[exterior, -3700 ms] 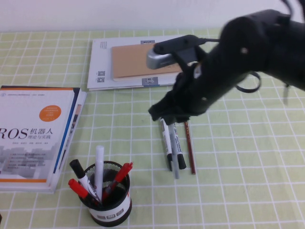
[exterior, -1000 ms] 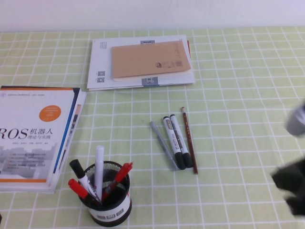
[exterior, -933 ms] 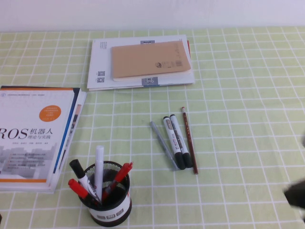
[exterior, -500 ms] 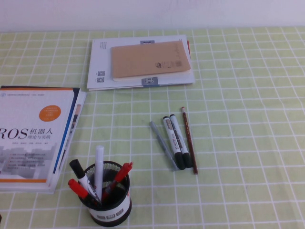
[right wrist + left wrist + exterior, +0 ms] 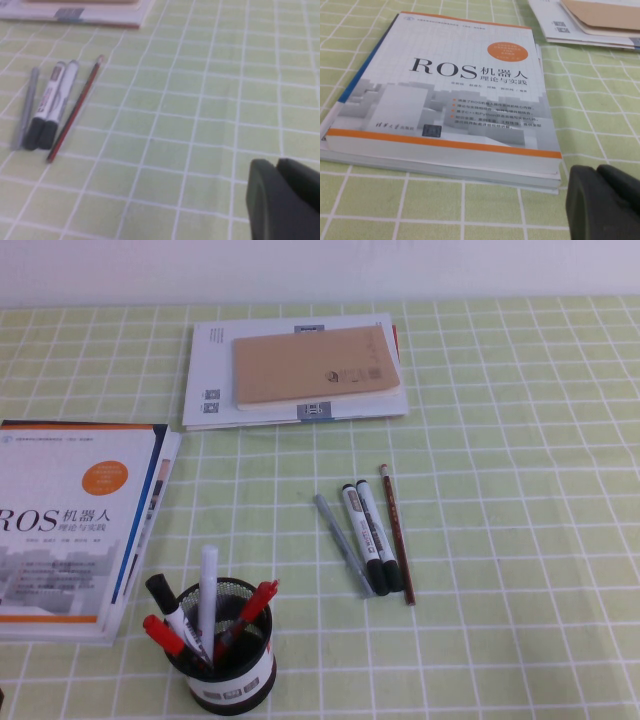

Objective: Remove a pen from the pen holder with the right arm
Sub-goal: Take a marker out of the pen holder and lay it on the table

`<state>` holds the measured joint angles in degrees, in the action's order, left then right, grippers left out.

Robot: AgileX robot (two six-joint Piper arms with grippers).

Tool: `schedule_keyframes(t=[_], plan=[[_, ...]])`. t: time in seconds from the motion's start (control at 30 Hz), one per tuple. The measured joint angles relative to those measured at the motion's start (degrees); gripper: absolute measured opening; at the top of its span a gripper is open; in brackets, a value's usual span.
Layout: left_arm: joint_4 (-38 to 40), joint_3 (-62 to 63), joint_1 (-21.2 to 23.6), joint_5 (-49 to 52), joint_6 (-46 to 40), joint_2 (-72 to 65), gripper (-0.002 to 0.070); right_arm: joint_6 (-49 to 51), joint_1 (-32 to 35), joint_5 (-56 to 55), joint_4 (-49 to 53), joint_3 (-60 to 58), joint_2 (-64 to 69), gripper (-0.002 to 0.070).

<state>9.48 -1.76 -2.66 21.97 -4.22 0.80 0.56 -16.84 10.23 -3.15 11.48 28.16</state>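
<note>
Since its fingers are pressed together on nothing, the right hand (image 5: 277, 172) seems only parked, low over bare cloth toward the right edge of the table (image 5: 520, 640), well apart from the loose pens (image 5: 365, 535) lying at the middle. The left hand (image 5: 596, 175), also clenched and empty, hangs just beside the book (image 5: 455, 100) near the left edge. The holder (image 5: 228, 660) stands at the near edge; its pens (image 5: 208, 585) lean on the rim with caps up, probably easy to pinch.

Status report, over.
Right gripper shut, empty, over cloth, off loose pens. Left gripper shut, by book. Holder holds four pens. Nothing blocking.
</note>
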Motion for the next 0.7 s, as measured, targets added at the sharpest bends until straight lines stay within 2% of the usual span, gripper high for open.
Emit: schedule_keyframes(t=[0.13,0.23,0.4,0.7], plan=[[0.0,0.0,0.0,0.0,0.0,0.0,-0.0008,0.0,3.6,-11.5,-0.2,-10.7,-7.8,-0.0013],[0.0,0.0,0.0,0.0,0.0,0.0,-0.0008,0.0,5.8,-12.6,-0.3,-12.7,-12.8,-0.0013],[0.0,0.0,0.0,0.0,0.0,0.0,-0.0008,0.0,6.8,-8.0,-0.3,-12.9,-19.2,-0.0012],[0.0,0.0,0.0,0.0,0.0,0.0,-0.0008,0.0,8.3,7.9,-0.3,-13.1,-28.6,-0.0013]])
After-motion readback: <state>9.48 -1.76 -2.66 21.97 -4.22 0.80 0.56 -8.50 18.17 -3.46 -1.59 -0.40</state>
